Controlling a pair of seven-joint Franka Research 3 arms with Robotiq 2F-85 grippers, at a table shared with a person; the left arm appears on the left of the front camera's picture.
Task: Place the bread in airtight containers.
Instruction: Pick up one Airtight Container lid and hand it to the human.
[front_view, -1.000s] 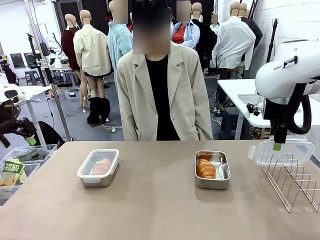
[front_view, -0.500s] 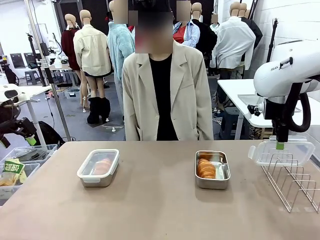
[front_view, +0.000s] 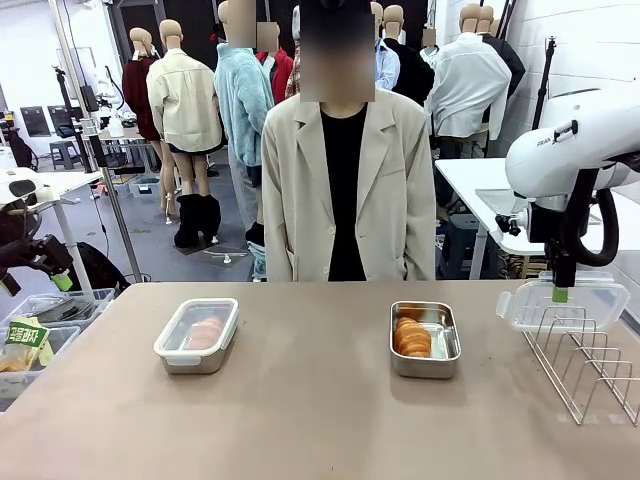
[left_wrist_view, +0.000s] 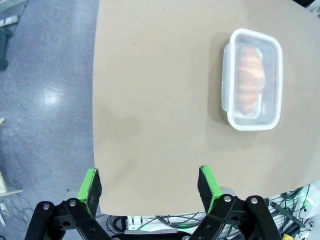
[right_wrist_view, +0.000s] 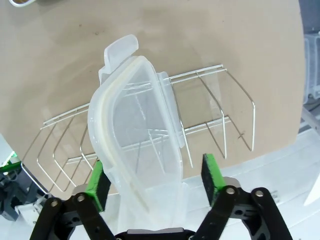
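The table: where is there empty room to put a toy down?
Bare tabletop lies between the lidded container and the open tin, and all along the near edge. The right end is crowded: the wire rack stands there, with the right gripper and clear lid above it.

Golden-brown bread (front_view: 411, 337) in shiny silver tin (front_view: 446, 345); tan table (front_view: 310, 420).

You see the wire rack (front_view: 590, 365) cut off at the right edge. The clear lid (right_wrist_view: 140, 150) runs past the bottom edge between the right tool's (right_wrist_view: 155, 177) fingers, so contact can't be judged.

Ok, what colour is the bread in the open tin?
Golden-brown bread, in the open steel tin; front view shows it best.
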